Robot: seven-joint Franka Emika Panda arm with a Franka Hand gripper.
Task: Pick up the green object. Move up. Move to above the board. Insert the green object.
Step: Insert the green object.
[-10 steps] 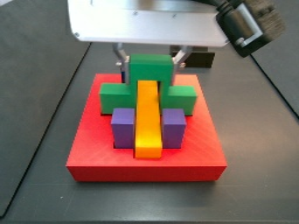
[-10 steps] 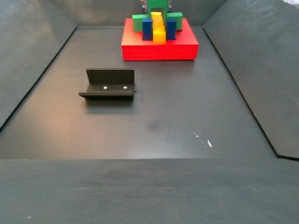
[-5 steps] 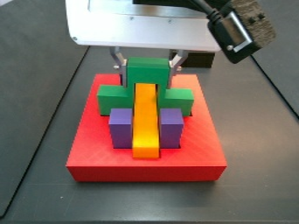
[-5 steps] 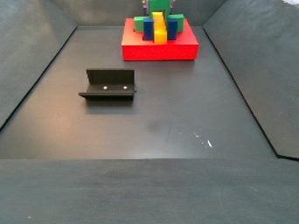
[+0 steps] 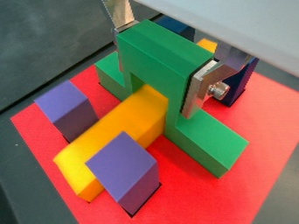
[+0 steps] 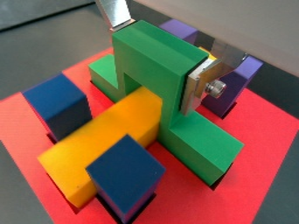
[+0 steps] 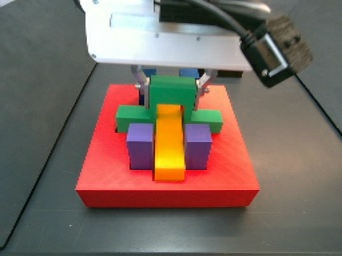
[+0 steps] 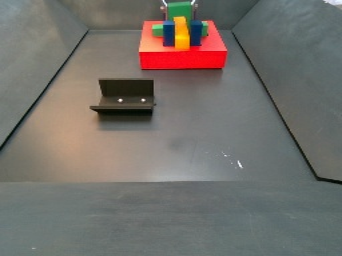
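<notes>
Gripper point(image 5: 163, 63): over the red board point(image 7: 227, 175), in the upper centre of a side view; its silver fingers point(image 6: 114, 12) are closed against two opposite faces of the green object's raised block, seen in both wrist views.

Green object point(image 5: 176, 83): a bridge-shaped piece, its low feet sinking into the board's slot either side of the orange bar, its upper block clamped between the finger plates. It sits at the board's far half in a side view point(image 7: 168, 103).

Orange bar point(image 7: 168, 145): long, lying flat, passing beneath the green object's arch and running toward the board's near edge.

Purple blocks point(image 7: 139, 146): two, flanking the orange bar, just beside it.

Red board: square, at the top centre of a side view point(image 8: 183, 52).

Fixture point(image 8: 123, 97): on the dark floor, left of centre, well apart from the board.
</notes>
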